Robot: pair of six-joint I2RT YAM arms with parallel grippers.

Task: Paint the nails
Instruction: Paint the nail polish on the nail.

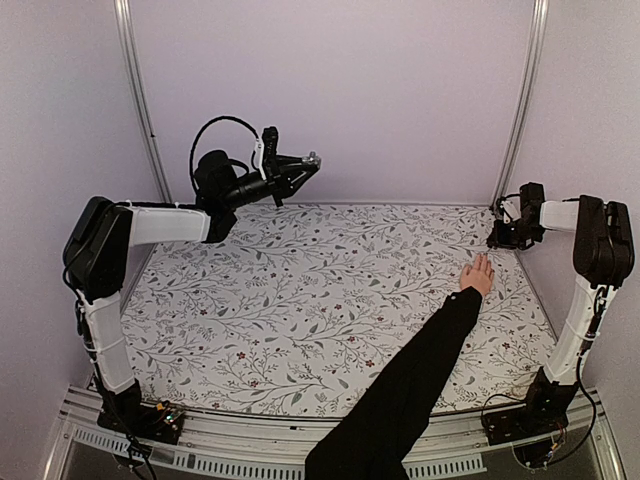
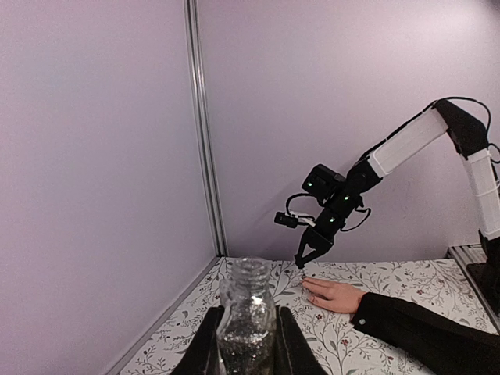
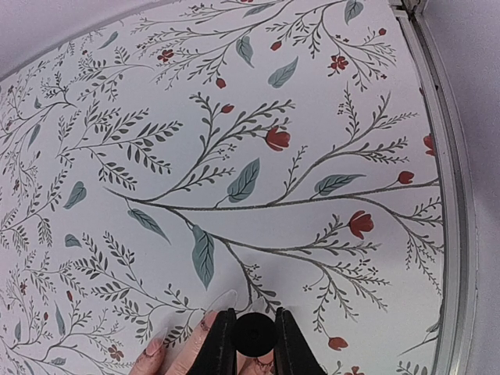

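Bottle (image 2: 247,308) with no lid on and glittery stuff inside sat upright in the left gripper (image 2: 246,344), which was clamped tight around it, up high near the middle. Over to the right, a hand (image 1: 477,275) in a black sleeve (image 1: 420,370) lay flat on the flowery table (image 1: 300,300), fingers pointing to the far side. Nails (image 3: 222,298) looked long and pale. The right gripper (image 3: 254,340) hovered right over those fingertips, pinched closed on a round black cap (image 3: 254,334). Couldn't tell whether anything actually touched a nail.
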